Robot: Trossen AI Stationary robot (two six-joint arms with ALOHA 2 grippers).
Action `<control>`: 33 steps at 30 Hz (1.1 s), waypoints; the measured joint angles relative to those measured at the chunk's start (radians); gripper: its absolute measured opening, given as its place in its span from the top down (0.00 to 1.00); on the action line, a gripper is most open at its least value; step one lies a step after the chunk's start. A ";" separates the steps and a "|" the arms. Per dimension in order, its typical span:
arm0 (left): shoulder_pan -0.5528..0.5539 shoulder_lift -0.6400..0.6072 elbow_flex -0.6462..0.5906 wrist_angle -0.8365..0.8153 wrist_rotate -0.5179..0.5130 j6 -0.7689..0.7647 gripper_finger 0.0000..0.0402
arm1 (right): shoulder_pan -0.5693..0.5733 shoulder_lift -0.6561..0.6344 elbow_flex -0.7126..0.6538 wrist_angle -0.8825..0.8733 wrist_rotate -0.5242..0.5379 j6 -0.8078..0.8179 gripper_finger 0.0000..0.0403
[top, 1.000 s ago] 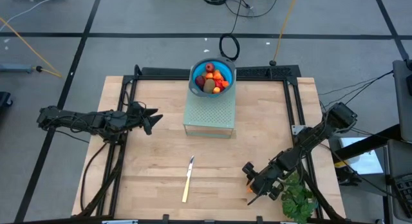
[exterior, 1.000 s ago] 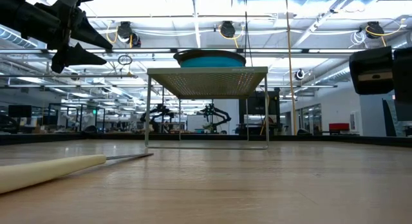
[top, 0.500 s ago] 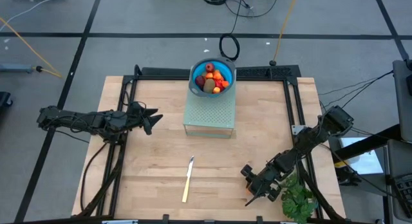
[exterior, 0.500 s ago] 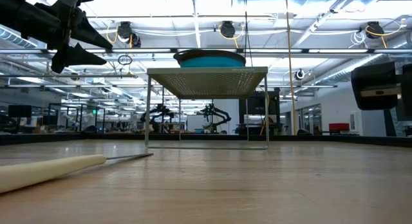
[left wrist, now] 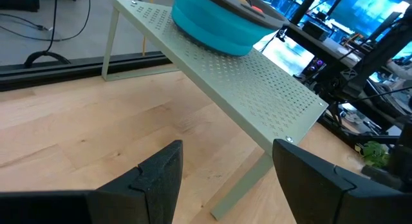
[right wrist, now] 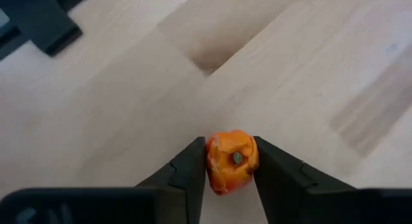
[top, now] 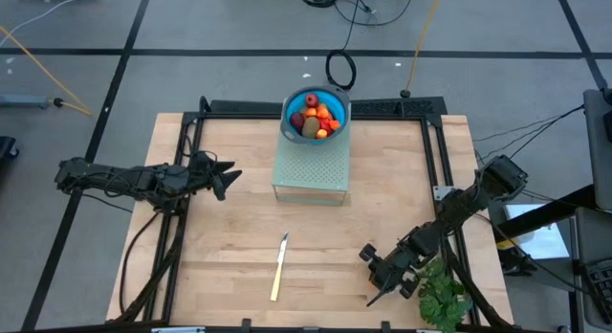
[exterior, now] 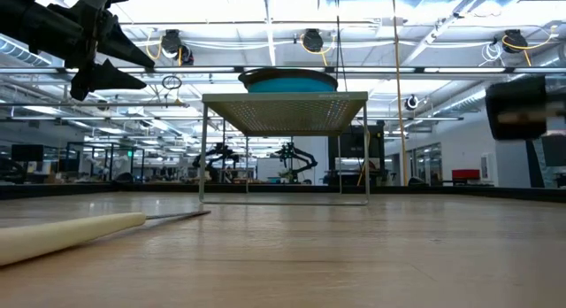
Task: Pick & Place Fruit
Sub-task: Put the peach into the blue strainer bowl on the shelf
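Note:
A small orange fruit (right wrist: pixel 232 165) lies on the wooden table near its front right, between the fingers of my right gripper (right wrist: pixel 230 147), which is shut on it. In the high view that gripper (top: pixel 372 274) hides the fruit. More fruit fills a blue bowl (top: pixel 290 125) standing on a pale green perforated stand (top: pixel 310 168) at the far middle. My left gripper (top: pixel 228 177) hangs open above the table's left side, pointing toward the stand (left wrist: pixel 257 76), with nothing between its fingers (left wrist: pixel 161 179). My right gripper pinches the small orange fruit by its two opposite sides (right wrist: pixel 214 166) between its two fingers. The fingers slant down at it from the table's right. The fruit's stem end faces up, and it appears to rest on the table.
A slim knife (top: pixel 278 266) with a pale handle (exterior: pixel 62 235) lies near the front middle. A leafy green bunch (top: pixel 443 295) sits at the front right corner, just beside my right arm. Bare wood lies between the knife and the stand.

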 joint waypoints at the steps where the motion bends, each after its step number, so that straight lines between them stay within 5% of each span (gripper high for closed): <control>1: 0.000 0.000 0.000 0.000 0.000 0.000 0.40 | 0.001 -0.011 0.000 -0.002 0.013 -0.006 0.73; 16: 0.000 0.000 0.000 0.000 0.000 0.000 0.40 | -0.115 -0.269 0.000 -0.046 0.024 -0.016 0.76; 23: 0.000 0.000 0.000 0.000 0.000 0.010 0.40 | -0.230 -0.402 0.000 -0.022 0.159 0.043 0.75; 33: 0.000 0.000 0.000 -0.001 0.000 0.010 0.40 | -0.383 -0.474 0.000 0.305 0.201 0.148 0.76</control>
